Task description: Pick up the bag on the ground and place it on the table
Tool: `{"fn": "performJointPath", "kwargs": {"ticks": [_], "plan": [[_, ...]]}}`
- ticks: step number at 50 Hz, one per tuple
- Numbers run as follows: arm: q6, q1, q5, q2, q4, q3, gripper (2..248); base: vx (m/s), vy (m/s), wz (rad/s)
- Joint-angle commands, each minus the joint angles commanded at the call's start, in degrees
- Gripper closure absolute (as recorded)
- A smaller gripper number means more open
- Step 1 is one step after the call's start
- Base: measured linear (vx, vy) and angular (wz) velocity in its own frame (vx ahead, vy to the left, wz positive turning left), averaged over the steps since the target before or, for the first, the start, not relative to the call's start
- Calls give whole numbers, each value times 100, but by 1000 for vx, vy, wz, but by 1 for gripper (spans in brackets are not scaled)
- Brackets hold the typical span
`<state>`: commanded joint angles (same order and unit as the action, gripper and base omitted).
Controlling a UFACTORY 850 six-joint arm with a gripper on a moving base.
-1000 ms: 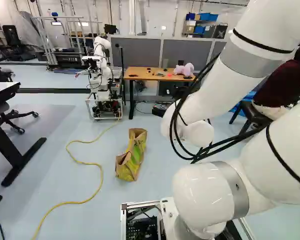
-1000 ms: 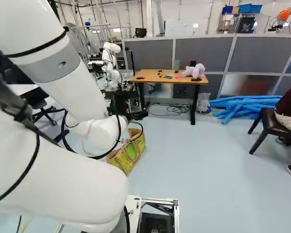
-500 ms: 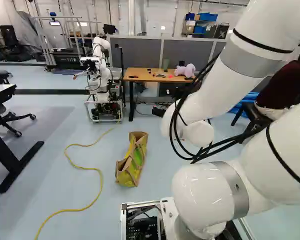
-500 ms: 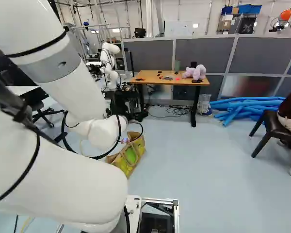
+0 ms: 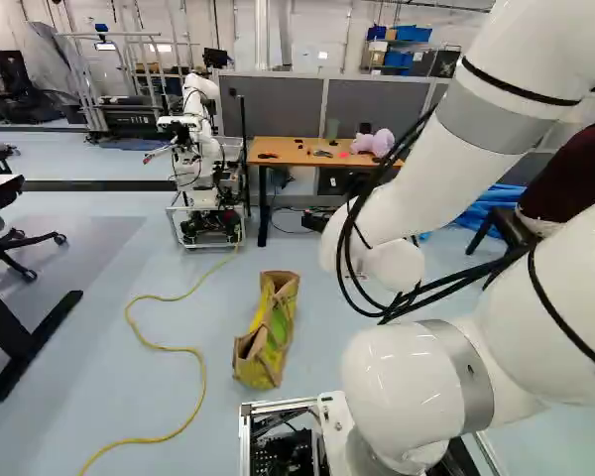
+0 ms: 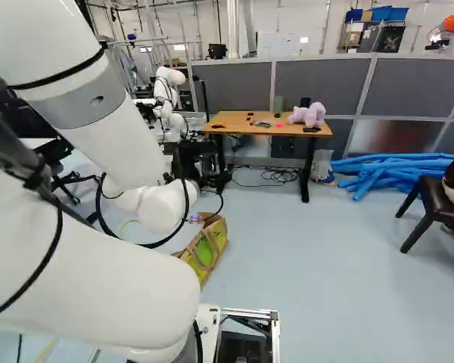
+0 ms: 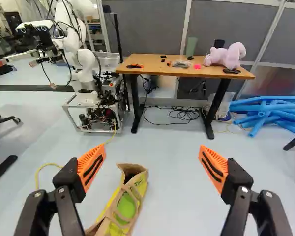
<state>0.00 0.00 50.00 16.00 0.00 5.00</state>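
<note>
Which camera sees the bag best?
The left base view: it shows the whole bag on the floor, with nothing in front. The wrist view cuts off its near end; in the right base view the arm hides part of it.

One bag [image 5: 276, 337], two tables [image 7: 157, 67], one plush toy [image 7: 228, 55].
One yellow cord [image 5: 144, 439], two other robots, plus several chairs [image 6: 431, 208] and blue tubes [image 7: 270, 110], probably more than I can tell where they overlap.
</note>
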Motion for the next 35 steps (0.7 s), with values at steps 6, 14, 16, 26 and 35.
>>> {"fn": "performJointPath", "kwargs": {"ticks": [6,14,16,26,35], "plan": [[0,0,0,0,0,0,3,149,58,-17],[0,0,0,0,0,0,3,145,57,-17],[0,0,0,0,0,0,3,135,56,-19],[0,28,0,-71,0,60,3,83,48,-16],[0,53,0,-150,0,128,3,3,1,1]]}}
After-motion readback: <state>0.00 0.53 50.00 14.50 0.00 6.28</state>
